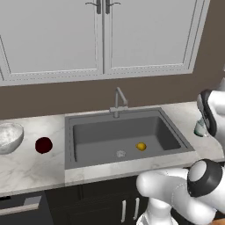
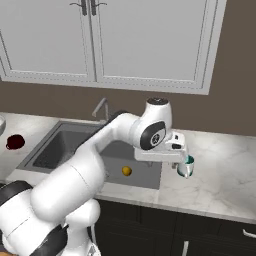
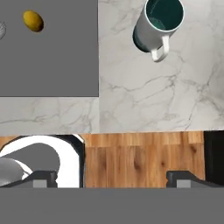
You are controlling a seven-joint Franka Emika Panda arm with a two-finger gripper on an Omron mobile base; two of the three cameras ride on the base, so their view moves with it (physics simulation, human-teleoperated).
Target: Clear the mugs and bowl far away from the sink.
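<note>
Marbled bowl (image 1: 9, 137) and dark red mug (image 1: 43, 145) sit left of the sink (image 1: 125, 134), the teal mug (image 2: 187, 167) right on open worktop (image 2: 220, 170) beyond the wide, empty claw (image 2: 183, 165), where a clumsy descent could tip it toward the nearby front edge.

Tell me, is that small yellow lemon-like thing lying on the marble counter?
No, the small yellow lemon-like thing lies on the floor of the dark grey rectangular sink, near its drain.
</note>
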